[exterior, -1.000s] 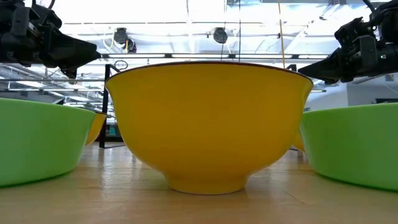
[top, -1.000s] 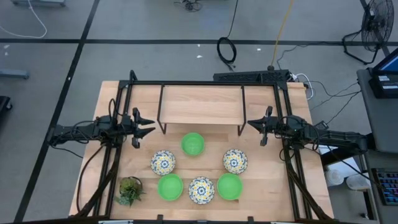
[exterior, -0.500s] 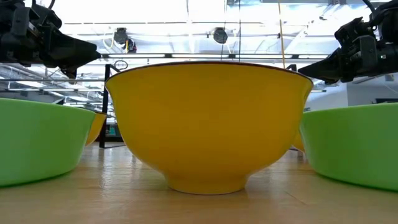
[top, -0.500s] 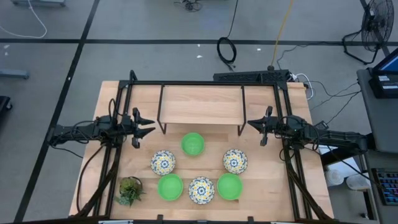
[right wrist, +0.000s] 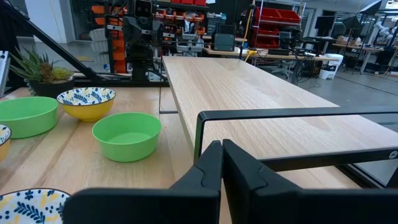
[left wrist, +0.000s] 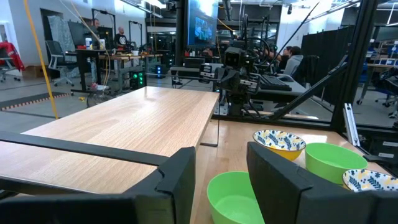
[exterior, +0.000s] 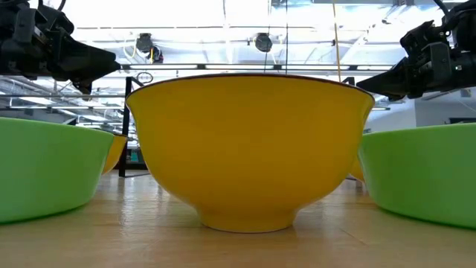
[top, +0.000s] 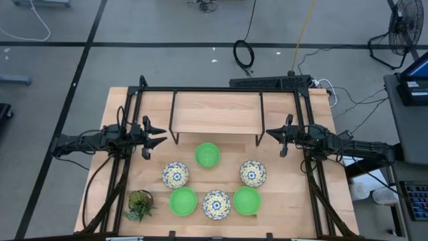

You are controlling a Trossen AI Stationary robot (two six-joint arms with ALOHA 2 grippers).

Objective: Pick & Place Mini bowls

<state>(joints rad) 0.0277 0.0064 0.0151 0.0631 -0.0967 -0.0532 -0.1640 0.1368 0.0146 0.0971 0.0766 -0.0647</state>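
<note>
Three plain green mini bowls point(top: 207, 154) point(top: 182, 201) point(top: 247, 200) and three floral ones, yellow outside point(top: 175, 175) point(top: 253, 173) point(top: 217, 205), stand on their bases on the near half of the wooden table. My left gripper point(top: 162, 136) hovers level at the table's left side, open, with nothing between its fingers point(left wrist: 221, 177). My right gripper point(top: 269, 133) hovers level at the right side, shut and empty point(right wrist: 222, 163). In the low view a yellow bowl point(exterior: 249, 149) fills the middle, with a green bowl on either side point(exterior: 44, 167) point(exterior: 424, 171).
A raised wooden shelf point(top: 217, 110) on black legs spans the far half of the table, inside a black frame point(top: 221, 90). A small spiky potted plant point(top: 140, 205) stands at the near left corner. Bare wood lies between the shelf and the bowls.
</note>
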